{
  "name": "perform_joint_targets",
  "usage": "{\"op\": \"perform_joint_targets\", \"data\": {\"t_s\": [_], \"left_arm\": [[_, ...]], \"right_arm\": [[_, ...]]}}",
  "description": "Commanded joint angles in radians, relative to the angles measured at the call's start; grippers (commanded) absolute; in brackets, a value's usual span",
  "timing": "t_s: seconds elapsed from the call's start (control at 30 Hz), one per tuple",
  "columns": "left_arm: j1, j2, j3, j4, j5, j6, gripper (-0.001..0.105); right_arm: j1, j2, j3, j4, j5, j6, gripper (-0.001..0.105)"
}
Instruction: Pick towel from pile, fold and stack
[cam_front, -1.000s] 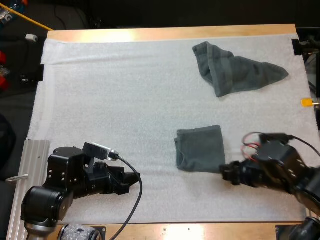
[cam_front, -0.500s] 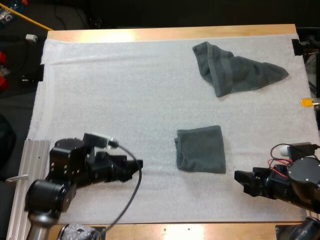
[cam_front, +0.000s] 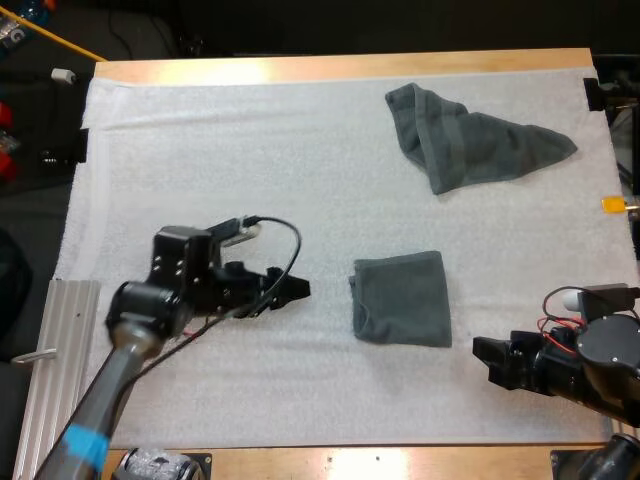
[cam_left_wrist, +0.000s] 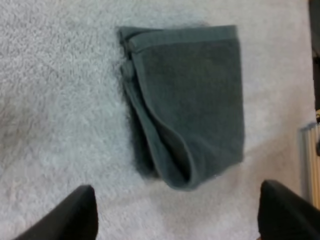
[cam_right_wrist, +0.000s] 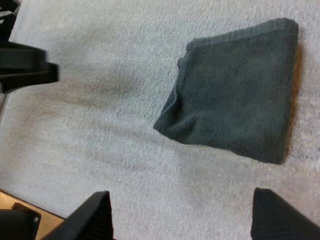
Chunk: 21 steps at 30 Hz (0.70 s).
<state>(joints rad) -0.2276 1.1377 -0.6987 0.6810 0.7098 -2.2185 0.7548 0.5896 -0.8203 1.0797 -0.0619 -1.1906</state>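
The folded towel (cam_front: 402, 298) lies mid-mat, well apart from the crumpled towel (cam_front: 470, 145) at the far right. The left pincer (cam_front: 300, 290) sits just left of the folded towel, pointing at it, fingers apart and empty. The right pincer (cam_front: 486, 360), near and right of it, is also spread and holds nothing. The fold looks finished, so I judge the next job is grasping the folded towel by its near edge with the left pincer. Pinch that edge, not the middle. The fuzzy white mat (cam_front: 200, 180) may drag on cloth; it covers a wooden worktop (cam_front: 350, 68), with dark room beyond
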Motion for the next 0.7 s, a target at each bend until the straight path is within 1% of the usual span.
{"op": "perform_joint_targets", "data": {"t_s": [0.0,0.13,0.27,0.33,0.43,0.47,0.6,0.67], "left_arm": [[-0.013,0.019,-0.003,-0.036,0.006,-0.015,0.065],[-0.079,0.122,-0.003,-0.121,-0.004,-0.044,0.065],[-0.151,0.217,-0.006,-0.212,-0.043,-0.088,0.065],[-0.175,0.256,-0.011,-0.244,-0.047,-0.107,0.065],[-0.211,0.321,-0.031,-0.286,-0.046,-0.142,0.065],[-0.225,0.348,-0.043,-0.299,-0.046,-0.141,0.065],[-0.249,0.433,-0.091,-0.297,-0.061,-0.146,0.065],[-0.255,0.484,-0.119,-0.297,-0.061,-0.177,0.065]], "right_arm": [[0.002,-0.001,-0.008,0.002,0.007,-0.011,0.058],[0.002,-0.001,-0.008,0.002,0.011,-0.011,0.058],[0.002,-0.001,-0.008,0.002,0.015,-0.011,0.058],[0.002,-0.001,-0.008,0.002,0.018,-0.011,0.058],[0.002,-0.001,-0.008,0.002,0.021,-0.011,0.058],[0.002,-0.001,-0.008,0.002,0.021,-0.011,0.058],[0.002,-0.001,-0.008,0.002,0.021,-0.011,0.058],[0.002,-0.001,-0.008,0.002,0.021,-0.011,0.058]]}}
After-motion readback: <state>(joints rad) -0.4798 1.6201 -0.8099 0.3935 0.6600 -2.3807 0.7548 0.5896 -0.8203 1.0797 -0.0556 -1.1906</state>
